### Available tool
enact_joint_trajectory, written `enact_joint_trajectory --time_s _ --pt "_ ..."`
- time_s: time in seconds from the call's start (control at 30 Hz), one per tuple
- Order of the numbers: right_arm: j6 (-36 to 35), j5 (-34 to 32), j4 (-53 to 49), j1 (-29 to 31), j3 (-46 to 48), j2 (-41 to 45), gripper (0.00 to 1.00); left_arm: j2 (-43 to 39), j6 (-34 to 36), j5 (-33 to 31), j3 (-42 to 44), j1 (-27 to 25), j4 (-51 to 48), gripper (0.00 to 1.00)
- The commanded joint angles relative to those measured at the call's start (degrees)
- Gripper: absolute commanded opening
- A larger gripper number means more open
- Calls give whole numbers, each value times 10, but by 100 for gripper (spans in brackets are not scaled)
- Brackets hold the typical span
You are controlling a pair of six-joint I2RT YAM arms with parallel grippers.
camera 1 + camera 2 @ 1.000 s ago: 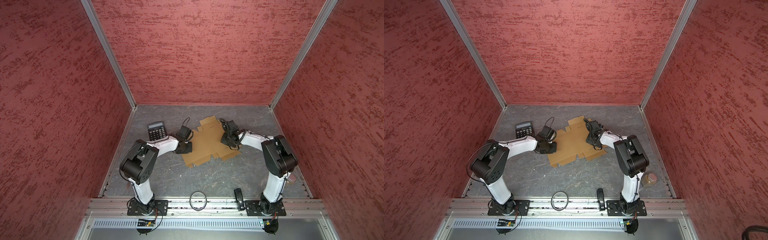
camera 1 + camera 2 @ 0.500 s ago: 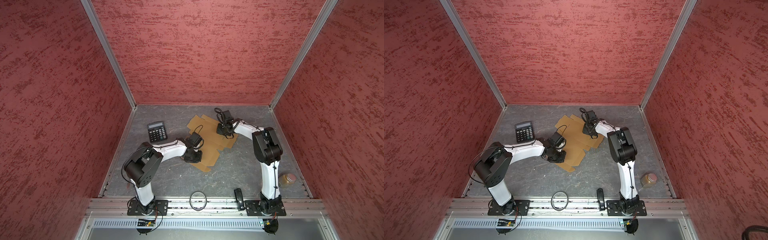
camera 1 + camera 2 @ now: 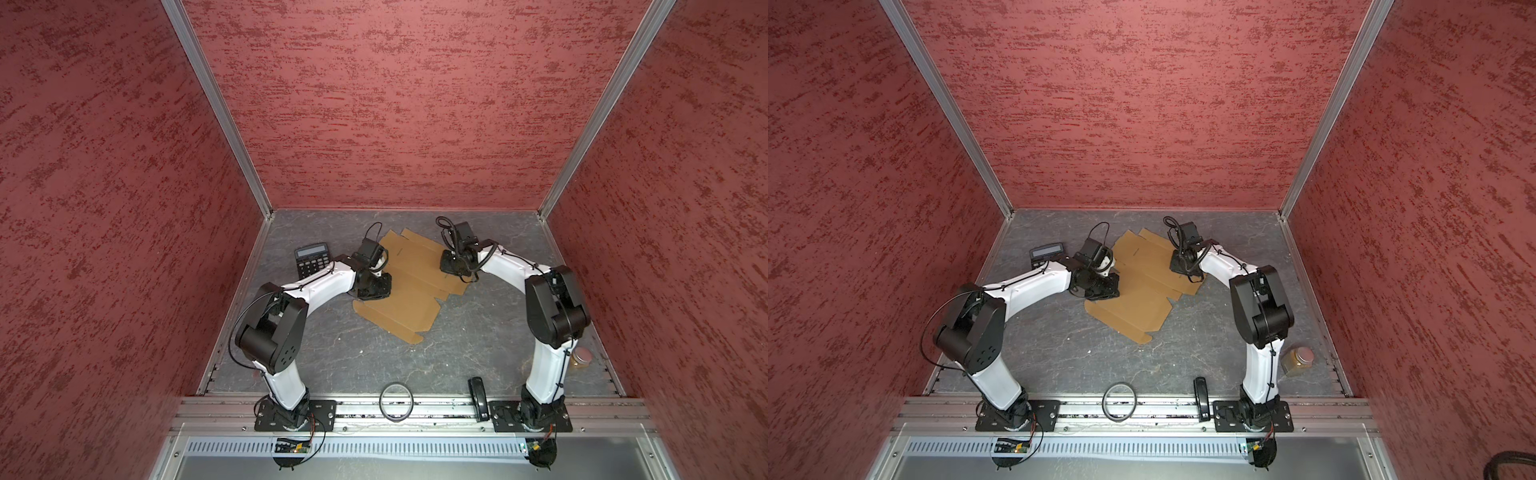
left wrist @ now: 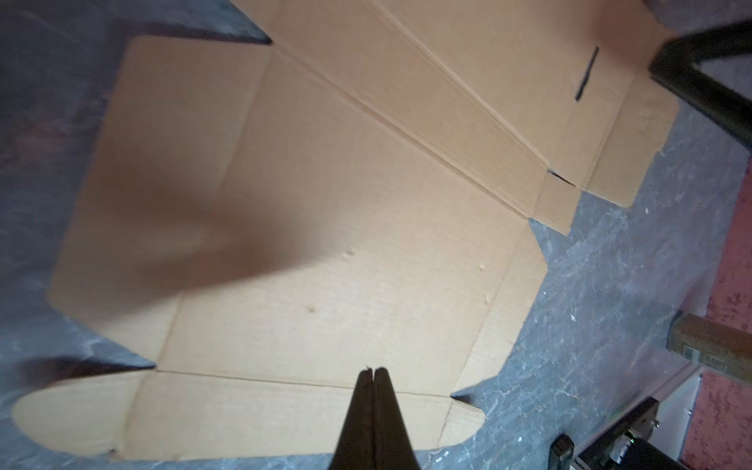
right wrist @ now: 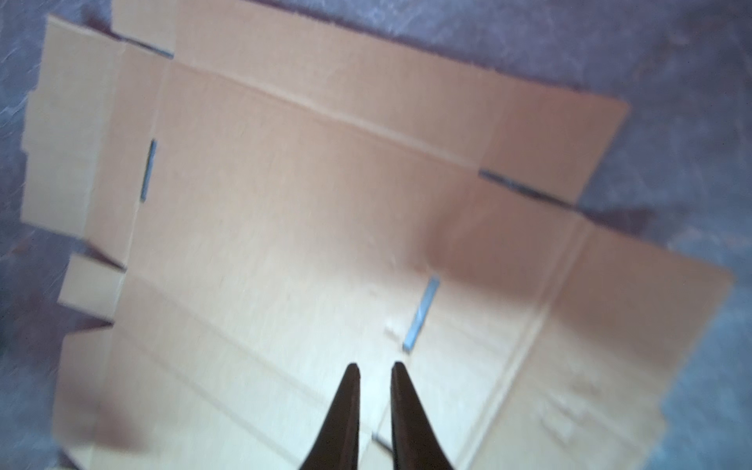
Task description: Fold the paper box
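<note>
The paper box (image 3: 409,291) lies as a flat, unfolded die-cut sheet toward the back of the desk (image 3: 478,340), between the two arms and near the calculator (image 3: 312,261). No flap stands up, so the folding looks barely begun.

The left pincer (image 4: 371,371) has its jaws pressed together with nothing in them. Its tip sits over the crease where a rounded end flap meets the large panel. Closed like this it makes a narrow point, probably for pinning or nudging the card along that line.

The right pincer (image 5: 375,368) has its fingers a narrow gap apart and empty, poised above the opposite panel beside a cut slot. That view is blurred, so whether it touches the card is unclear. With one arm at each side, the sheet can be steadied while a flap is raised.
</note>
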State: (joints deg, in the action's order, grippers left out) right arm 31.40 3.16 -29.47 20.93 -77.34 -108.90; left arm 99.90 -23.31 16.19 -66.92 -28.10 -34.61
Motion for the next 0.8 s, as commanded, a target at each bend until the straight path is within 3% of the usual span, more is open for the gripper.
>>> enact_joint_trajectory --time_s 0.0,0.47,0.77 --pt "19 -21 17 5 13 11 17 26 46 -14 -1 -5 -7 0" --pt "10 1 25 -13 -130 -135 15 50 7 -104 48 -39 38 0" --pt "-5 26 18 -21 -165 -186 15 66 -46 -107 56 -68 33 0"
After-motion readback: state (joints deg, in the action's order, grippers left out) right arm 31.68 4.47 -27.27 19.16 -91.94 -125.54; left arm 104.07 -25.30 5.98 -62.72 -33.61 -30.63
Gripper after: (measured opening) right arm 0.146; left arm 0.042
